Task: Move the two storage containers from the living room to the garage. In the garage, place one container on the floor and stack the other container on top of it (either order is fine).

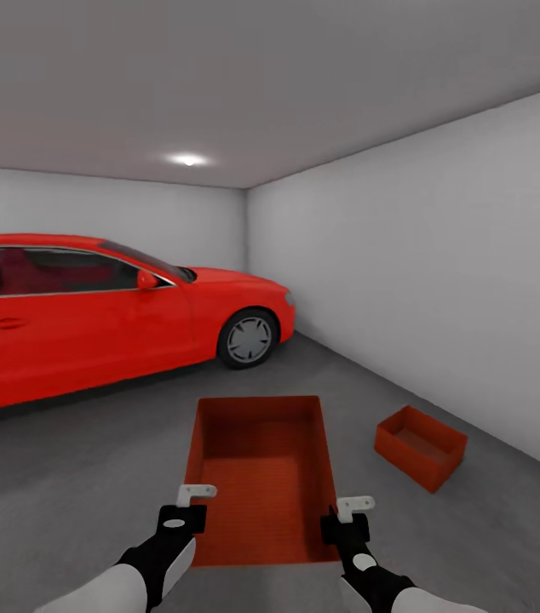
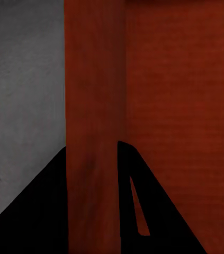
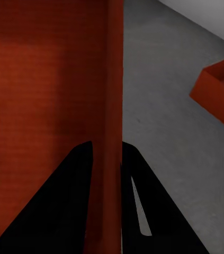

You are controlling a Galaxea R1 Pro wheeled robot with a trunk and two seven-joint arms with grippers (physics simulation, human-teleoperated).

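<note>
Between the two grippers, low in the head view, hangs an open-top orange-red container [image 1: 261, 477], held clear of the grey floor [image 1: 74, 477] with its long axis pointing away from the robot. Left gripper [image 1: 186, 504] is clamped on the container's left wall near the near corner; the left wrist view shows its dark fingers [image 2: 37, 211] straddling that wall, one outside over the floor [image 2: 21, 95], one inside against the box [image 2: 180, 106]. Right gripper [image 1: 348, 516] is clamped on the right wall in the same way, and the right wrist view shows one finger [image 3: 59, 206] inside the box [image 3: 43, 90] and the other outside, the wall pinched between them.

Well apart to the right, near the pale side wall [image 1: 440, 281], the second container [image 1: 421, 447] sits on the floor, turned at an angle; a corner of it [image 3: 217, 90] shows in the right wrist view, resting on the concrete [image 3: 159, 95].

A red car [image 1: 108, 315] stands to the left ahead, nose toward the side wall, one front wheel [image 1: 249, 339] in sight. A ceiling light [image 1: 188, 159] glows above it
</note>
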